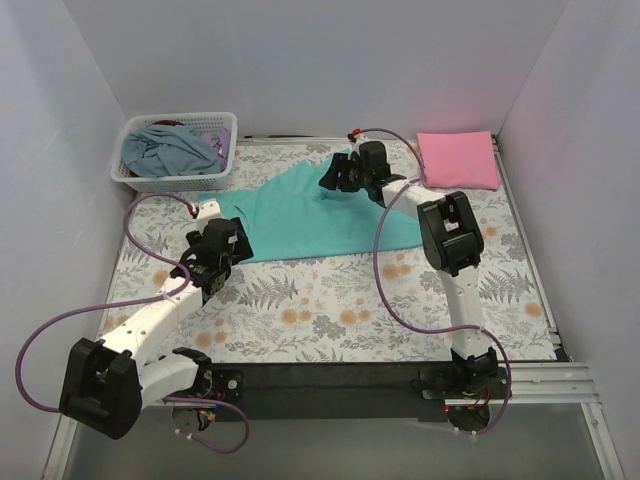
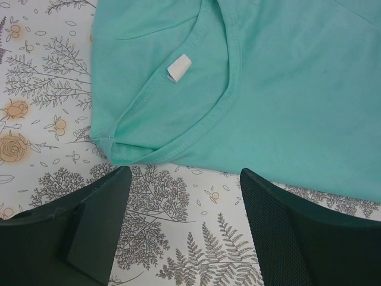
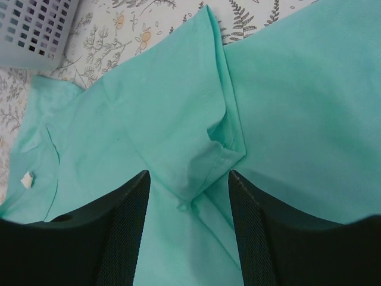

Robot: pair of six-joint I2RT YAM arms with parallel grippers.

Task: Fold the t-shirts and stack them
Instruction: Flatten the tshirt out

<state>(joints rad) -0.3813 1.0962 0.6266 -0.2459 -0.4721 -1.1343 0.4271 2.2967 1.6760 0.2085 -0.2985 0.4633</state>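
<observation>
The teal-green t-shirt [image 1: 305,215] lies partly folded across the middle of the flowered table. Its collar with a white tag [image 2: 178,67] shows in the left wrist view. My left gripper [image 1: 205,262] is open and empty, hovering just short of the collar edge [image 2: 172,149]. My right gripper [image 1: 335,178] is open above the shirt's far edge, its fingers [image 3: 122,226] either side of a folded sleeve [image 3: 202,149]. The pink t-shirt [image 1: 457,158] lies folded at the far right corner.
A white lattice basket [image 1: 178,152] with blue-grey and purple cloth stands at the far left; its corner shows in the right wrist view [image 3: 36,27]. White walls close in the table on three sides. A black rail [image 1: 330,385] runs along the near edge.
</observation>
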